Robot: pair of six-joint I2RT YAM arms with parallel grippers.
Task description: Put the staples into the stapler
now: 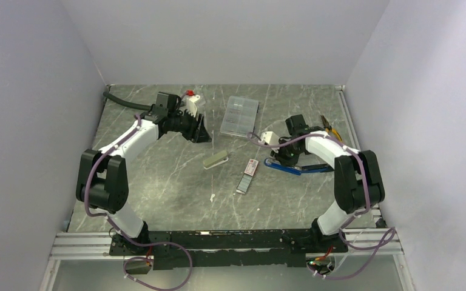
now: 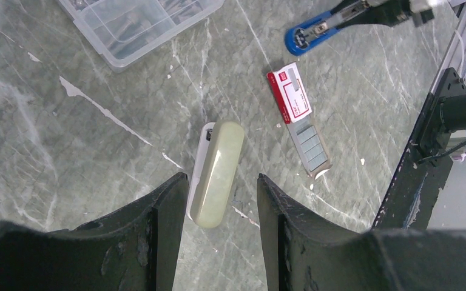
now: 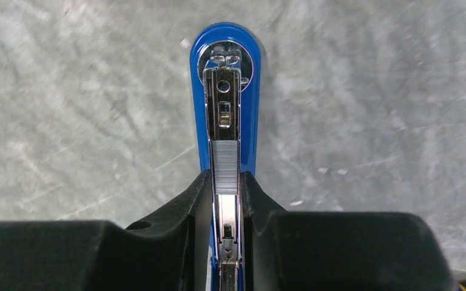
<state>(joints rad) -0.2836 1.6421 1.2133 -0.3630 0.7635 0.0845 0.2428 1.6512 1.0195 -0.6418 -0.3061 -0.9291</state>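
The blue stapler [image 1: 294,168] lies open on the right of the table, its chrome magazine [image 3: 224,103] facing up. A silvery strip of staples [image 3: 225,160] sits in the magazine channel. My right gripper [image 3: 226,174] is shut on the stapler, its fingers pressed against both sides of the magazine. More staples lie in a dark grey tray [image 2: 311,145] pulled out of a white box with a red end [image 2: 292,92], mid-table [image 1: 247,176]. My left gripper [image 2: 219,177] is open and empty, held above the table at the back left [image 1: 197,128].
An olive-green oblong object [image 1: 215,160] on a white base [image 2: 218,173] lies below the left fingers. A clear compartment case [image 1: 240,115] stands at the back. Yellow-handled pliers [image 1: 330,128] lie at the far right. White scraps [image 1: 212,195] dot the table.
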